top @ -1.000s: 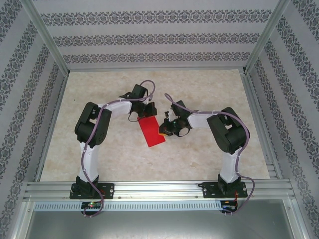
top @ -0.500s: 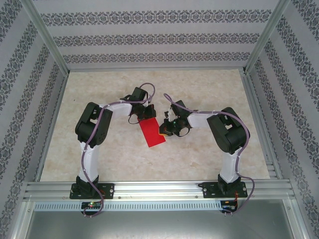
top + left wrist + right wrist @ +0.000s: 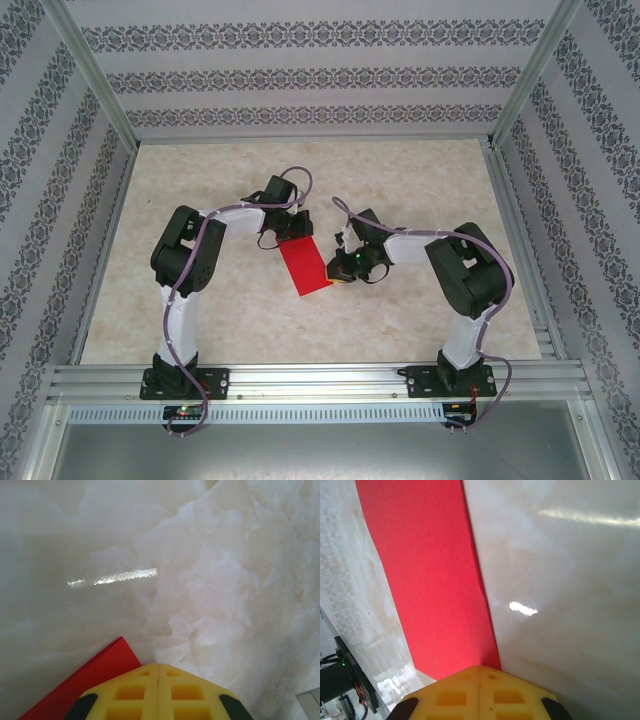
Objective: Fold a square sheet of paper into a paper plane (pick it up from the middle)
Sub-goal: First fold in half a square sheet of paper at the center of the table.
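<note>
On the table [image 3: 420, 180] between my arms, I see the red sheet of paper [image 3: 305, 268] lying flat as a narrow strip, its long axis running away from me and its near end tilted right. My left gripper [image 3: 291, 233] hides its far end, and my right gripper [image 3: 337, 268] meets its right edge. Both jaws are closed.

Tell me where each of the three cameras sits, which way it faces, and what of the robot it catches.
Top external: fixed above and behind the arms, looking down at the table; both arms show, left tool and right tool at the red paper.
Left wrist: on the left arm, facing down past its shut yellow fingers to the paper's corner.
Right wrist: on the right arm, looking along the paper over its shut yellow fingers.
Shared: all three see the red paper and table.
</note>
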Robot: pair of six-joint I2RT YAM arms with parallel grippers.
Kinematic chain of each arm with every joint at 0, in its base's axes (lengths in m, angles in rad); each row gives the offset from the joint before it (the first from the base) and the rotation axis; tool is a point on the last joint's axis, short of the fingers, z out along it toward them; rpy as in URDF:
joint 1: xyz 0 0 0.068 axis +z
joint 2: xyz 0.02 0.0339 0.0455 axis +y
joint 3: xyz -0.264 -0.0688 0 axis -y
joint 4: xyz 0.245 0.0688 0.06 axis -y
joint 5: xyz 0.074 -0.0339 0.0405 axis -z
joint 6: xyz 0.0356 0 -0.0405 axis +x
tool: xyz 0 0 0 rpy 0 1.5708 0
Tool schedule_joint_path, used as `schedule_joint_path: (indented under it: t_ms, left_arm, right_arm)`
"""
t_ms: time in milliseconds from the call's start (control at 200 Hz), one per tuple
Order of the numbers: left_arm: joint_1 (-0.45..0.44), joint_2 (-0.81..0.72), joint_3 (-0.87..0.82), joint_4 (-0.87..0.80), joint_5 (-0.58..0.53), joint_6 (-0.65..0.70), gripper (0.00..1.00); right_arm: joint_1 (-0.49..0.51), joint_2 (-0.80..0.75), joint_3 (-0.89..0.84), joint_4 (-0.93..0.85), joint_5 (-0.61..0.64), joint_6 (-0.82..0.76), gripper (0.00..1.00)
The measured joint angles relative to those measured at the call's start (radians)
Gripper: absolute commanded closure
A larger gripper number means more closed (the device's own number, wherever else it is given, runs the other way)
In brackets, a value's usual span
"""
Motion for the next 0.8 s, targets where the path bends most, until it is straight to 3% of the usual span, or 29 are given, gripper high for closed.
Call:
schedule_joint_path:
  t_ms: [155, 255, 405, 579, 799]
  left_arm:
    - [0.000, 0.000, 0.010, -0.008, 0.000, 0.003, 1.00]
    - [0.000, 0.011, 0.049, -0.039, -0.008, 0.013, 0.91]
    - [0.005, 0.000, 0.125, -0.073, -0.014, 0.019, 0.62]
    - [0.061, -0.148, 0.094, -0.099, -0.071, -0.001, 0.53]
    - [0.263, -0.348, -0.093, -0.113, -0.170, -0.056, 0.45]
  right_arm:
    - [-0.001, -0.041, -0.023, -0.061, 0.015, -0.026, 0.96]
    - [-0.003, -0.069, -0.014, -0.132, 0.050, -0.037, 0.90]
    - [0.015, -0.104, 0.079, -0.205, 0.165, -0.055, 0.71]
    - [0.131, -0.125, 0.216, -0.260, 0.421, -0.106, 0.47]
    - [0.227, -0.044, 0.342, -0.312, 0.589, -0.153, 0.24]
